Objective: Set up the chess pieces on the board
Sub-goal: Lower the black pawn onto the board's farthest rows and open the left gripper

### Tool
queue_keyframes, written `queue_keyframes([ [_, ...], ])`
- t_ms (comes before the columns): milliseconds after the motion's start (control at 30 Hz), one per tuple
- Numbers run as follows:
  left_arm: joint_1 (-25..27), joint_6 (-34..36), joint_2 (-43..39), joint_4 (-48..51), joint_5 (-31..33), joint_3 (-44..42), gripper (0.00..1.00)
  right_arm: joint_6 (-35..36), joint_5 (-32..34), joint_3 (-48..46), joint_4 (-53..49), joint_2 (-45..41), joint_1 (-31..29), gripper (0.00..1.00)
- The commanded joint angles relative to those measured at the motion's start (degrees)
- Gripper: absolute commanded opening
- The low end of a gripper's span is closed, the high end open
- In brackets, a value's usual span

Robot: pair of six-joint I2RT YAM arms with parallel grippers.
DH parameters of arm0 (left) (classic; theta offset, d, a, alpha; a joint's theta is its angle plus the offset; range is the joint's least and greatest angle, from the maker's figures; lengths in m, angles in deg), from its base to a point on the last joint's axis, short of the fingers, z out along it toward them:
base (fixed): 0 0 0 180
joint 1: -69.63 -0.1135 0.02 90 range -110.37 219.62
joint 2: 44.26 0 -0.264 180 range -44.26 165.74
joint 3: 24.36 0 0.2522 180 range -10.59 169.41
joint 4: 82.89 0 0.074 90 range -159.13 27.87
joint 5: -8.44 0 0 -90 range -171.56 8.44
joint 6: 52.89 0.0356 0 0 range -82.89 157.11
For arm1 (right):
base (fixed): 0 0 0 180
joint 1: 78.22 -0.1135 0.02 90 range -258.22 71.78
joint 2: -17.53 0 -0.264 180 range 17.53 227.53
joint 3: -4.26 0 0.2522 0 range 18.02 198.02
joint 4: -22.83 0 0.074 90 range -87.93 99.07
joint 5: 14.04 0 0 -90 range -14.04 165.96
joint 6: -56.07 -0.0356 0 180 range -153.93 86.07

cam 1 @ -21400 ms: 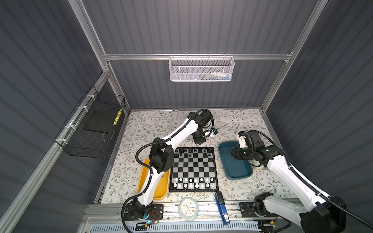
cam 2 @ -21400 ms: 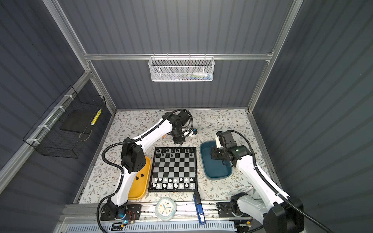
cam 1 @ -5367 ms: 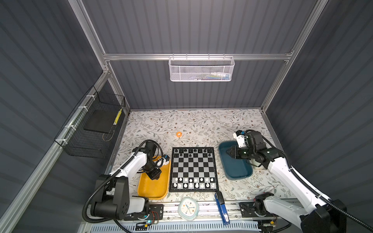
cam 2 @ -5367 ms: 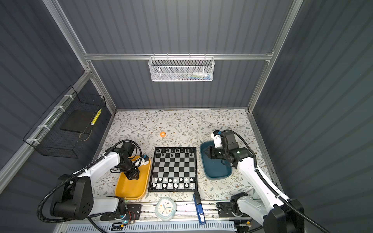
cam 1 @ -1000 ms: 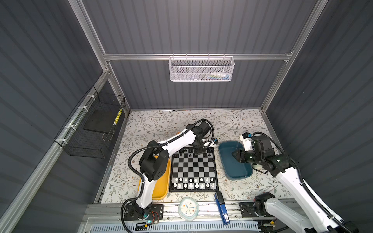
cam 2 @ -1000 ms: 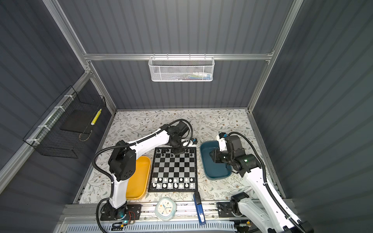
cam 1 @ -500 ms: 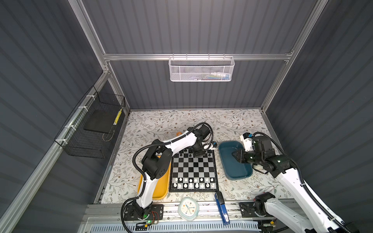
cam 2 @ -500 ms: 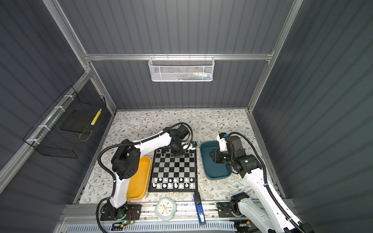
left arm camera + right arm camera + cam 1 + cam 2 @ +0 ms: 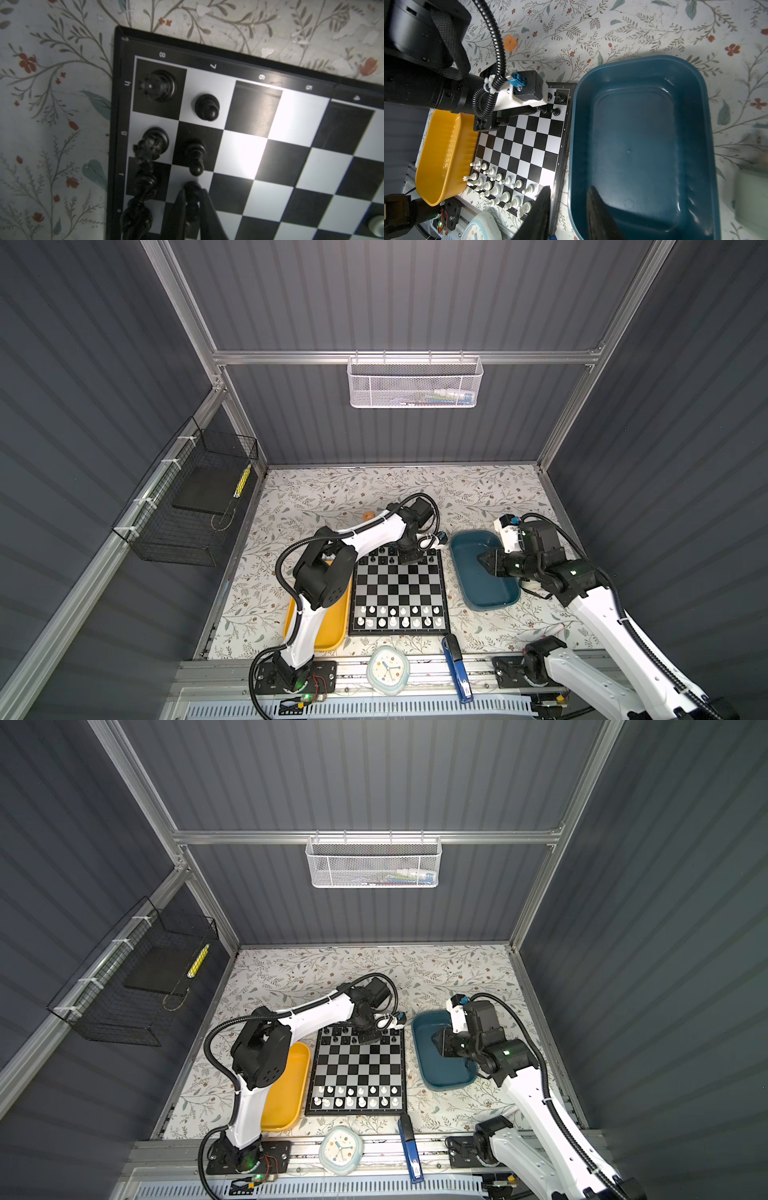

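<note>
Left gripper, pinching a black pawn, seats it along the board's twelve-o'clock edge; clean release next; right gripper waits part-open, empty.

Board: smooth, hard-looking checks under the left claw; the pale squares threw back a bright glare, and the frame looked satin black.
Black pawn: glossy black plastic, pinched between the left claw's matt black fingers.
Other black pieces: equally glossy, just ahead of that claw.
White pieces: smooth plastic with a mild sheen, off to one side of the right claw.
Teal tray: smooth plastic with a soft sheen, partly beneath the right claw.
Yellow tray: wet-looking gloss, across the board from the right claw.
Table cover: matt floral print, flaked in patches beyond the left claw; material unclear.
</note>
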Motion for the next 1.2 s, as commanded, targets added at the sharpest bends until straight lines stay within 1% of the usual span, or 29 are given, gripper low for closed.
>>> queue_keyframes([
  [0,0.47,-0.85,0.62,0.48,-0.89,-0.53,0.18,-0.6,0.15,-0.62,-0.3,-0.51,0.04,0.33],
  [300,0.51,-1.13,-0.05,0.97,-0.98,0.55,0.24,-0.51,0.12,-0.8,-0.07,-0.65,0.05,0.33],
  [1167,0.51,-1.05,-1.81,3.03,-0.54,2.96,0.28,-0.5,0.13,-0.8,0.24,-0.6,0.01,0.33],
])
